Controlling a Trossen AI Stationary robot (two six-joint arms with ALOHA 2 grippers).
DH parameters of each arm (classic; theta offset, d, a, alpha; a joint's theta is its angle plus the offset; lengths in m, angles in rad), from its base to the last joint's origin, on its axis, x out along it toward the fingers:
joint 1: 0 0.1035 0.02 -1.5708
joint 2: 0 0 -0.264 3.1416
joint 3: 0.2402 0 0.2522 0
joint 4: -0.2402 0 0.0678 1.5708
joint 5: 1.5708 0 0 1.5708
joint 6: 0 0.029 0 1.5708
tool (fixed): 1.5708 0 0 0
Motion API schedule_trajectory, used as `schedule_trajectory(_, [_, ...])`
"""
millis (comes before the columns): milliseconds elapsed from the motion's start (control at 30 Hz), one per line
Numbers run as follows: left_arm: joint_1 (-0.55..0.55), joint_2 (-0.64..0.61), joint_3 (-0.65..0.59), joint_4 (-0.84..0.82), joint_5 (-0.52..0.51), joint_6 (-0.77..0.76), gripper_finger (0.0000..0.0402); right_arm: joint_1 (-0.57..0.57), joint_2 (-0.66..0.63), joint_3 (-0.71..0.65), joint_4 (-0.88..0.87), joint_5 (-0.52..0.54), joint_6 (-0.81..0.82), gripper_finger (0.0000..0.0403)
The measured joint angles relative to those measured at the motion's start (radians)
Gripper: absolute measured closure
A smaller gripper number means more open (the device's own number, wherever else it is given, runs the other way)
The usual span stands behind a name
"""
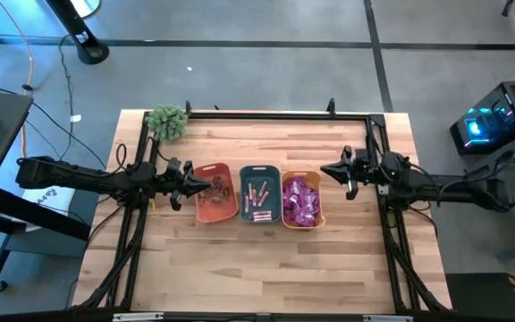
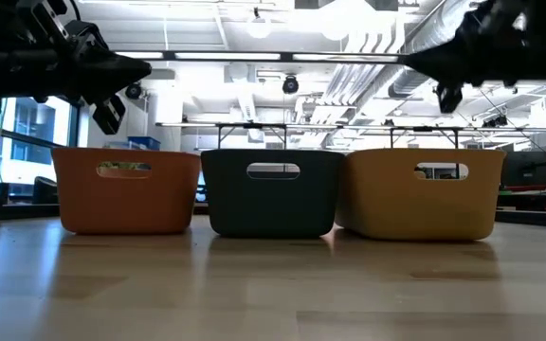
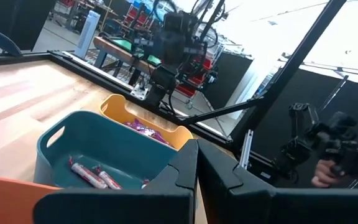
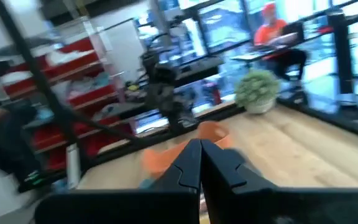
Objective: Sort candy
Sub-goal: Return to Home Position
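Left arm (image 1: pixel 141 176), jaws together, beside orange bin (image 2: pixel 126 204), right arm (image 1: pixel 396 170), jaws together, near yellow bin (image 2: pixel 420 204), candy (image 1: pixel 299 204) in each

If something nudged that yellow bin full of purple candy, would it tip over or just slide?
Probably slide: the yellow bin looks wide and low, sitting flat on the smooth wooden table. The purple candy filling it likely adds weight low down, steadying it.
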Motion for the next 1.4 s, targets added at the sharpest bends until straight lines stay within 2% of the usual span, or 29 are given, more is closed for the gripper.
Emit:
schedule_trajectory(100, [0.000, 0.000, 0.000, -0.001, 0.000, 0.001, 0.0401, -0.034, 0.000, -0.074, 0.066, -0.130, 0.004, 0.0403])
schedule_trajectory(167, [0.000, -0.012, 0.000, -0.021, 0.000, 0.000, 0.0401, -0.041, 0.000, -0.108, 0.073, -0.172, 0.002, 0.0403])
schedule_trajectory(267, [0.000, -0.051, 0.002, -0.052, -0.001, 0.000, 0.0401, -0.042, 0.002, -0.147, 0.028, -0.123, 0.004, 0.0403])
schedule_trajectory(400, [0.000, -0.175, 0.001, -0.187, -0.001, 0.001, 0.0401, -0.042, 0.003, -0.142, -0.175, -0.039, 0.009, 0.0403])
schedule_trajectory(633, [0.000, -0.417, 0.001, -0.526, 0.000, 0.001, 0.0401, -0.042, 0.002, -0.141, -0.431, -0.031, 0.010, 0.0403])
schedule_trajectory(733, [0.000, -0.467, 0.001, -0.675, 0.000, 0.001, 0.0401, -0.035, -0.002, -0.140, -0.451, -0.012, 0.010, 0.0403])
schedule_trajectory(767, [0.000, -0.479, 0.001, -0.722, 0.000, 0.001, 0.0401, -0.025, -0.020, -0.140, -0.455, 0.008, 0.010, 0.0403])
schedule_trajectory(900, [0.000, -0.508, 0.002, -0.740, -0.051, 0.002, 0.0401, 0.027, -0.170, -0.140, -0.460, 0.052, 0.009, 0.0403])
schedule_trajectory(1167, [0.000, -0.662, 0.002, -0.739, -0.053, 0.002, 0.0401, 0.094, -0.540, -0.140, -0.454, 0.057, 0.009, 0.0403])
schedule_trajectory(1300, [0.000, -0.690, 0.002, -0.740, -0.053, 0.000, 0.0401, 0.107, -0.540, -0.141, -0.362, 0.058, 0.010, 0.0403])
schedule_trajectory(1400, [0.000, -0.690, 0.002, -0.739, -0.052, 0.000, 0.0401, 0.119, -0.541, -0.140, -0.362, 0.056, 0.010, 0.0403])
